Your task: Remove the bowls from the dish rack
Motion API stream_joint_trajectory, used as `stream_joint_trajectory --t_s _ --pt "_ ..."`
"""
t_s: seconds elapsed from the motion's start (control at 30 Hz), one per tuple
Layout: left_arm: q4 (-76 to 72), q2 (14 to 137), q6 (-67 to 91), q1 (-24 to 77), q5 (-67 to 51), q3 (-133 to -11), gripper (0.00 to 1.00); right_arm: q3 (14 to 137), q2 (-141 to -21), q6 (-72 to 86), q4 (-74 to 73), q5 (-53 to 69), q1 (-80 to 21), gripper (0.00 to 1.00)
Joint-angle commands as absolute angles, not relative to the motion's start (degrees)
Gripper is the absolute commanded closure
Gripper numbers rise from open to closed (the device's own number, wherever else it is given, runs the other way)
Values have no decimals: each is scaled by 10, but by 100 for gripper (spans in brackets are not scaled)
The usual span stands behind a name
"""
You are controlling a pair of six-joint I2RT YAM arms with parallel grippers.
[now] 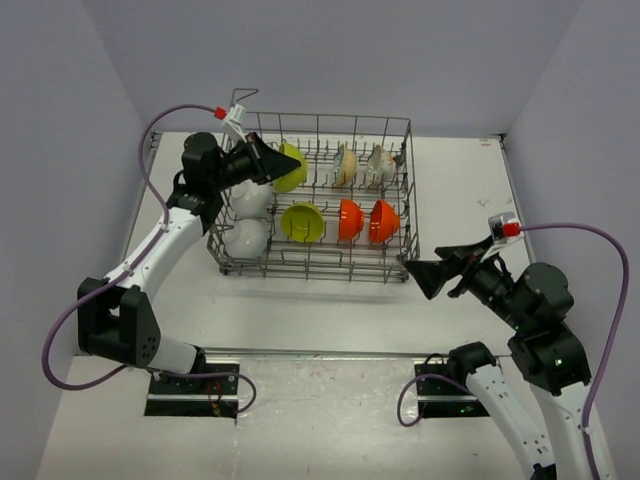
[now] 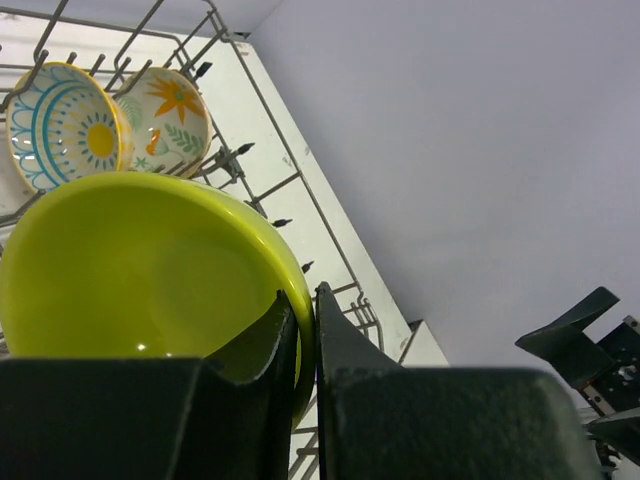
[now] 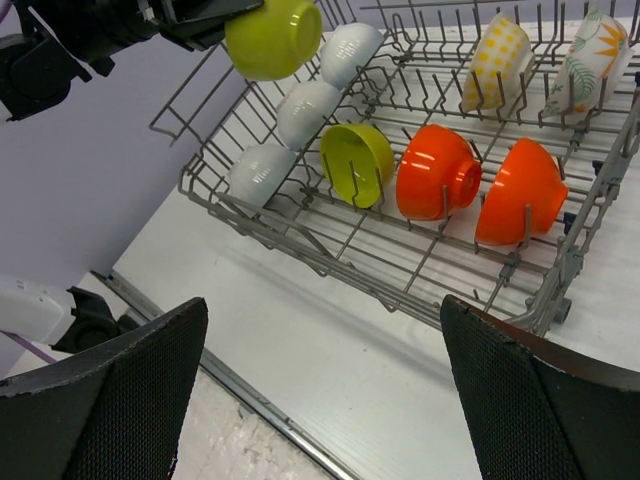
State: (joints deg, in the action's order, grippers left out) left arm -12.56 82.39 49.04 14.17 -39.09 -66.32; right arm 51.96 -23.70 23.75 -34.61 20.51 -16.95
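Note:
The grey wire dish rack (image 1: 395, 268) stands at the table's middle back. My left gripper (image 1: 283, 163) is shut on the rim of a yellow-green bowl (image 1: 293, 170), held lifted over the rack's back left; the wrist view shows the rim (image 2: 290, 262) pinched between the fingers. In the rack sit three white bowls (image 1: 246, 238), a second yellow-green bowl (image 1: 301, 222), two orange bowls (image 1: 349, 219) and two floral bowls (image 1: 345, 165). My right gripper (image 1: 424, 277) is open and empty, just outside the rack's front right corner (image 3: 556, 305).
Grey walls close in the table on the left, back and right. A metal strip (image 1: 320, 352) runs along the table's near edge. The rack's raised corner loop (image 1: 240, 98) stands at its back left, by my left arm.

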Motion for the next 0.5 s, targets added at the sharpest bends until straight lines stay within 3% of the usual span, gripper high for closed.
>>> stream_joint_trajectory --t_s 0.0,0.23,0.33,0.47 --pt "-124 811 430 164 -407 -699 100 520 -250 229 -323 192 -169 1" --pt "-4 766 151 314 -300 -756 100 584 -295 262 -326 141 -169 1" --pt "17 735 31 422 -245 -730 100 661 -372 264 -358 139 -169 1" --pt "68 731 -63 492 -213 -712 100 767 -470 260 -398 128 -168 1"
